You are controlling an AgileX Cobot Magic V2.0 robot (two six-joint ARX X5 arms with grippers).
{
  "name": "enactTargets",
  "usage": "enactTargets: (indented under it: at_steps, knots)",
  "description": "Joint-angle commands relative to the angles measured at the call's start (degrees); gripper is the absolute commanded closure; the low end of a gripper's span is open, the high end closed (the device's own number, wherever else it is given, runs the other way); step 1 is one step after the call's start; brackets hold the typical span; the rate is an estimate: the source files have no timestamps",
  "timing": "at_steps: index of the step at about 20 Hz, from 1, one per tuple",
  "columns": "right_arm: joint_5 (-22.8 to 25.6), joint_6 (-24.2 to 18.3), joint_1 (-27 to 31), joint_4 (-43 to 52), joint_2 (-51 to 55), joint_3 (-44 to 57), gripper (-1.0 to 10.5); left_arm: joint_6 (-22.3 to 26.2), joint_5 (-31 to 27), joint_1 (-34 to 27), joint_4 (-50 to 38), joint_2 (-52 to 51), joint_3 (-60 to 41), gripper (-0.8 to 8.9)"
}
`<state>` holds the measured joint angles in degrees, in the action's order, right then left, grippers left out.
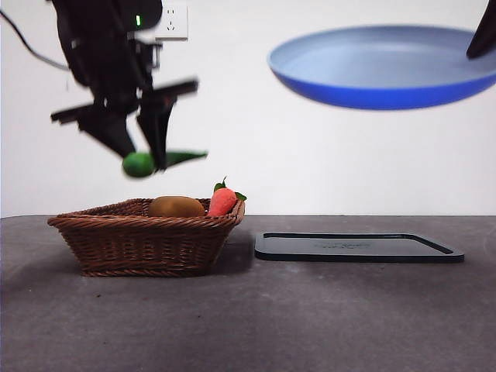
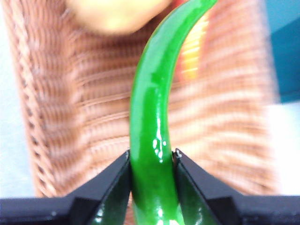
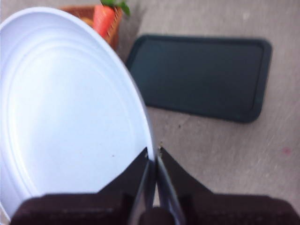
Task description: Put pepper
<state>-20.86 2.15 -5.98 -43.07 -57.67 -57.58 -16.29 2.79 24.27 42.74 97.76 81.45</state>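
Observation:
The pepper is long, glossy and dark green. My left gripper is shut on it and holds it in the air above the wicker basket. In the left wrist view the pepper runs up from between the jaws, over the basket's weave. My right gripper is shut on the rim of the blue plate. It holds the plate high at the upper right, above the dark tray.
The basket holds a red-orange pointed item with green leaves and a rounded yellow-brown fruit. The flat dark tray lies on the grey table to the basket's right. A white wall with a socket stands behind.

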Motion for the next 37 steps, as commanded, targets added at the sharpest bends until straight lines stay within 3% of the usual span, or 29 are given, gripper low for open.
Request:
enactTargets:
  at_steps: [1, 3, 8, 14, 23, 27, 29, 37]
  knots:
    - [-0.3, 2.2, -0.1, 0.8, -4.4, -1.1, 9.4, -0.4, 3.5, 2.2, -0.2, -2.9, 1.2, 6.9]
    - [-0.3, 3.7, -0.1, 1.0, -9.6, -1.1, 9.4, -0.2, 5.0, 4.6, -0.6, -6.0, 1.2, 6.9]
    - [-6.3, 7.4, -0.3, 2.4, -20.5, -1.1, 9.4, 1.1, 4.9, 13.0, -1.9, -7.0, 1.2, 6.9]
    - [-6.3, 9.4, -4.0, 4.3, -22.8, -1.1, 9.4, 3.4, 2.5, 19.8, -5.5, -0.5, 1.2, 6.89]
    - [-6.2, 9.4, -5.1, 4.7, -22.8, -1.1, 9.4, 4.1, 1.8, 20.6, -5.0, 4.4, 1.2, 6.85]
    - [-6.2, 9.2, -5.1, 4.9, -22.8, -1.1, 9.4, 4.1, 1.8, 20.8, -4.9, 4.4, 1.2, 5.78]
    - [-6.2, 9.0, -5.1, 4.9, -22.8, -1.1, 9.4, 4.1, 1.9, 21.0, -4.9, 4.4, 1.2, 5.78]
    - [-6.1, 8.9, -4.9, 4.4, -22.8, -1.1, 9.4, 4.1, 2.1, 21.0, -3.0, -1.0, 1.2, 5.77]
